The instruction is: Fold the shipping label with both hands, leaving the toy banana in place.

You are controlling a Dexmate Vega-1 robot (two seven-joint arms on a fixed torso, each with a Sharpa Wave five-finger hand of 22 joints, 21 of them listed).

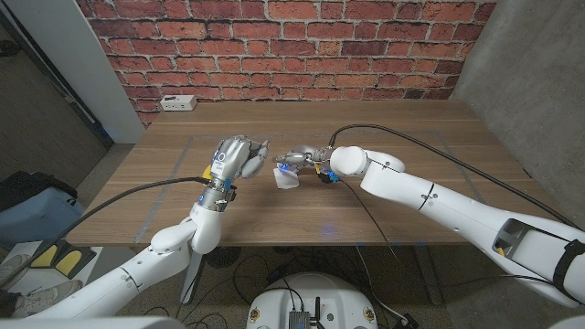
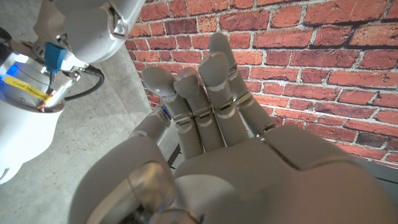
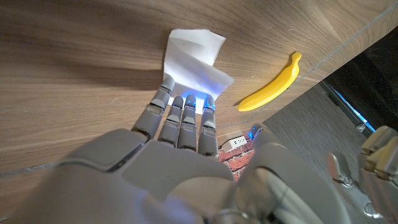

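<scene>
Right hand [image 3: 186,134] fingertips pressed together on curled white paper label [image 3: 194,59]; smooth yellow banana [image 3: 273,84] beside it on wood-grain table [image 3: 74,50]. Left hand [image 2: 205,124] raised, fingers together, empty.

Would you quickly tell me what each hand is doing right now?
Left hand: raised over the table, fingers straight, holding nothing.
Right hand: fingertips on the white paper shipping label; a grip cannot be told.

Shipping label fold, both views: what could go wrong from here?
1. The right robot hand touches the shipping label only with its fingertips; the curled sheet may slip or spring back.
2. The left robot hand is raised, holding nothing, so the fold is one-handed for now.
3. The toy banana lies close by; a sweep could nudge it.
</scene>
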